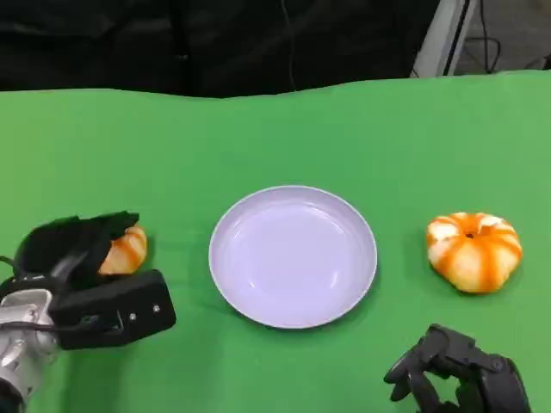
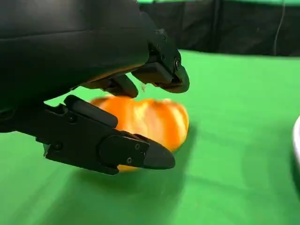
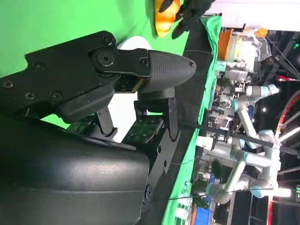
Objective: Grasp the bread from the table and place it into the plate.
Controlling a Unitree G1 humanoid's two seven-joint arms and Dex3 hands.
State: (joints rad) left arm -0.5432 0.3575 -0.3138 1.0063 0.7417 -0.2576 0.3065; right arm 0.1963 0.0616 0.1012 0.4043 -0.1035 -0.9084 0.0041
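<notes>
At the middle of the green tabletop (image 1: pixel 387 138) lay a pale round plate (image 1: pixel 293 255), and everything else sat to either side of it. Left of the plate, the left hand (image 1: pixel 82 258) arched over a small orange-and-white bread (image 1: pixel 126 249), its fingers (image 2: pixel 126 152) curved around the loaf on both sides; whether they actually pressed on it could not be told. This bread rested on the tabletop, near the plate but apart from it. Right of the plate lay a second, larger bread (image 1: pixel 474 249), round with orange and white stripes and its dimpled centre facing up, showing no clear long axis. Nearer the robot than that loaf, the right hand (image 1: pixel 456 374) hovered with fingers curled in, holding nothing.
</notes>
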